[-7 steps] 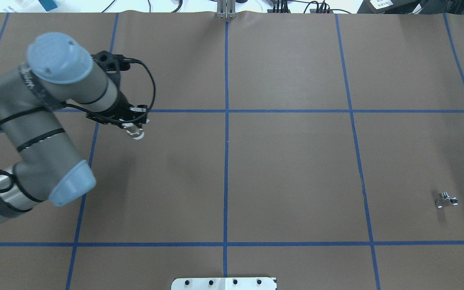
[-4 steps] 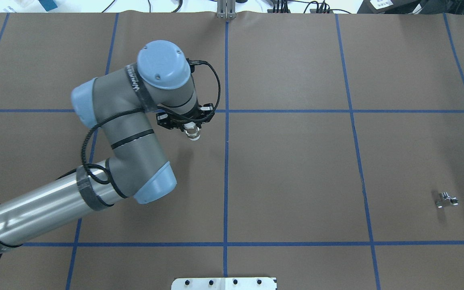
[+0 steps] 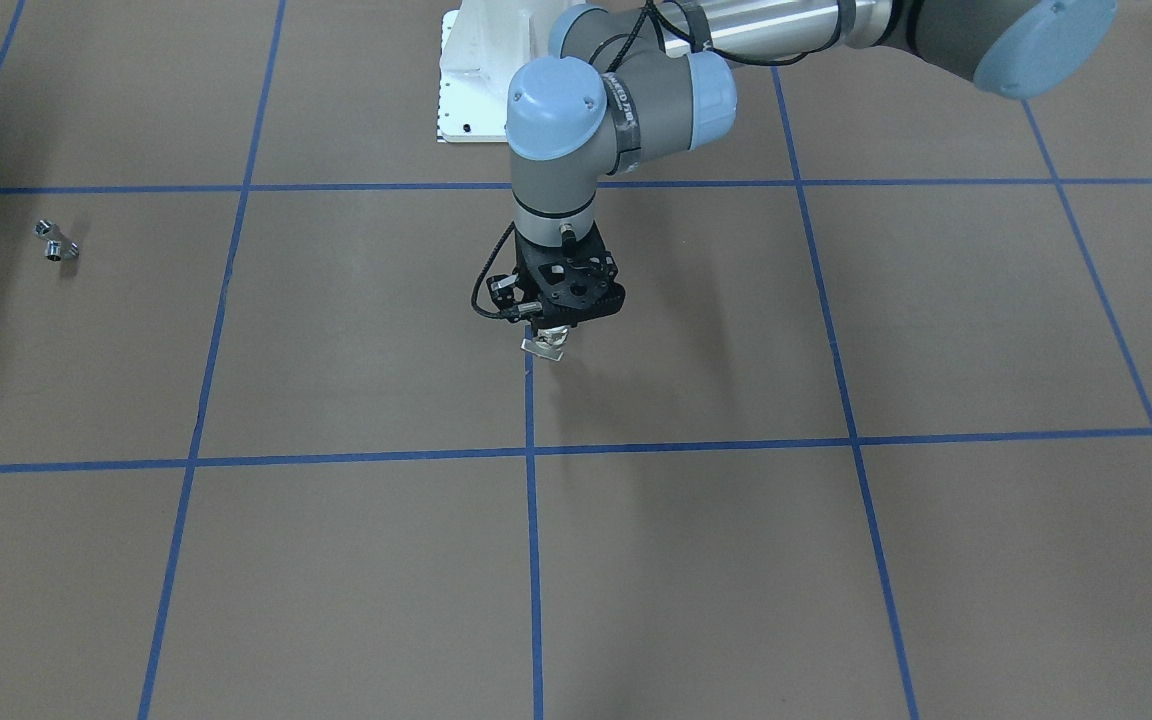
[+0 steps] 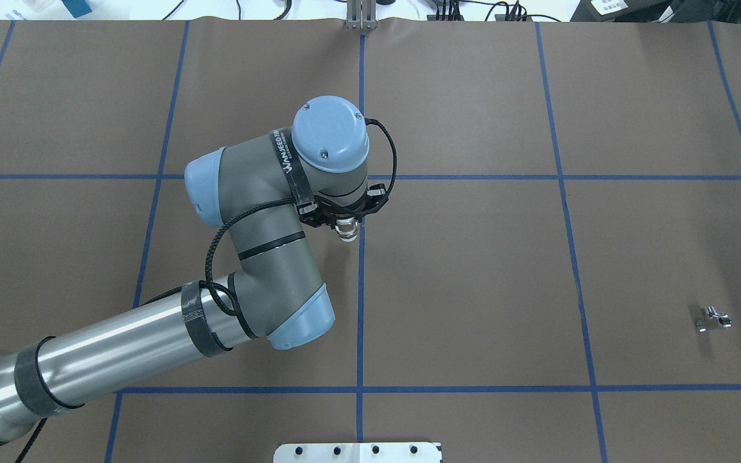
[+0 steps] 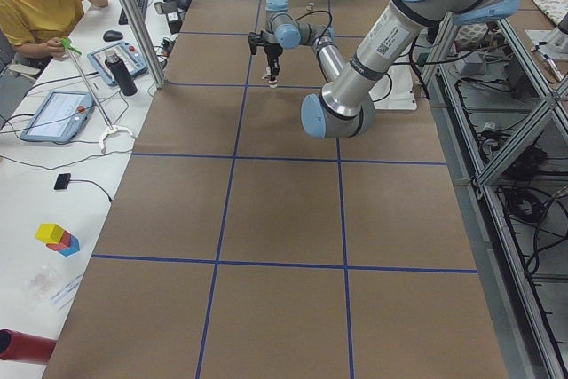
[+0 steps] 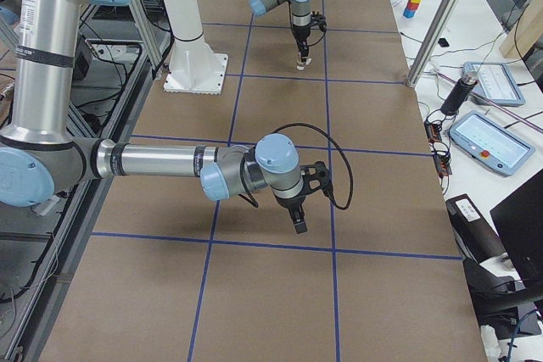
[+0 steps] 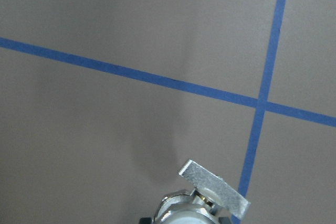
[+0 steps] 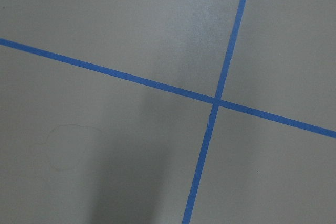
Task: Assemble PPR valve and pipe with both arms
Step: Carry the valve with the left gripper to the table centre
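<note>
My left gripper [image 4: 345,225] is shut on the PPR valve [image 4: 347,231] and holds it just above the mat, beside the centre blue line. The front view shows the gripper [image 3: 549,333] pointing down, with the valve [image 3: 546,346] under it. In the left wrist view the valve's flat pale tab [image 7: 212,184] sticks out at the bottom edge. The pipe [image 4: 713,319], a small shiny bent fitting, lies alone on the mat at the near right; it also shows in the front view [image 3: 56,241]. My right gripper [image 6: 299,223] shows only in the exterior right view, above the mat; I cannot tell whether it is open or shut.
The brown mat carries a grid of blue tape lines [image 4: 361,289]. The white bolted pedestal [image 4: 357,452] stands at the near middle edge. An operator [image 5: 35,6] sits at a side desk with tablets, beyond the table's far edge.
My left arm has swung from the far left to the table's centre line, carrying the valve with it. The pipe has not moved.
</note>
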`<state>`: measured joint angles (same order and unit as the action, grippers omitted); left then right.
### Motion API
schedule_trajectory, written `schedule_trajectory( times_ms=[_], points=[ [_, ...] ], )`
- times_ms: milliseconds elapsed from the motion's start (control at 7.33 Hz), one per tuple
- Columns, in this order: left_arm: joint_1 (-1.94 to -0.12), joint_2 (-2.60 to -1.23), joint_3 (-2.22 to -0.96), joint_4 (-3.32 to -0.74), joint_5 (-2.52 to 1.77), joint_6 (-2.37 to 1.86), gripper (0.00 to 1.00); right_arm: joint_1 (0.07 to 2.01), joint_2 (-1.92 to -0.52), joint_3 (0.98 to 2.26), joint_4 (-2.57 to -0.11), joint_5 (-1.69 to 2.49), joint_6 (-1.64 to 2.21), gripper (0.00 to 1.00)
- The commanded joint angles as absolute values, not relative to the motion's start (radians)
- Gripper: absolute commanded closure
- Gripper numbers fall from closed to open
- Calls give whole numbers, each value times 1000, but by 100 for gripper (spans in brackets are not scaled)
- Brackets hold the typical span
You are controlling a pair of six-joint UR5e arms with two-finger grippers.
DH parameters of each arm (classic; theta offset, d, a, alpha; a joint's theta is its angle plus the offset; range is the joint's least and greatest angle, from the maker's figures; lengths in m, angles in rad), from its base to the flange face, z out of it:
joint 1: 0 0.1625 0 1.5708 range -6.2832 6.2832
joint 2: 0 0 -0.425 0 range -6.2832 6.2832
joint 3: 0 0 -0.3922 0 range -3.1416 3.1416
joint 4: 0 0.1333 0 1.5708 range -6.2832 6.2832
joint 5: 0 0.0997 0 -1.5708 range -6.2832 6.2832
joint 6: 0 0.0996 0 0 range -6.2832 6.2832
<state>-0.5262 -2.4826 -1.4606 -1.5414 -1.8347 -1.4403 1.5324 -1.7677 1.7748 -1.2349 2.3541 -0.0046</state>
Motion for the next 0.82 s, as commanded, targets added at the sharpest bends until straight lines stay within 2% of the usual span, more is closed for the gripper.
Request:
schedule_trajectory(
  times_ms=[0,273,409,545,682],
  points=[
    [-502,-2519,-1404,-1546,-1822,-1443,82,1532,-1767,1775,-1235,2355,-5,0],
    [-494,-2514,-1401,-1560,-1822,-1440,62,1532,-1769,1775,-1236,2353,-5,0],
    [-483,-2513,-1401,-1565,-1806,-1439,33,1532,-1767,1772,-1236,2353,-5,0],
    [-473,-2511,-1391,-1592,-1778,-1439,17,1532,-1767,1772,-1236,2353,-5,0],
    [-469,-2511,-1373,-1620,-1773,-1439,11,1532,-1767,1770,-1235,2353,-5,0]
  ],
)
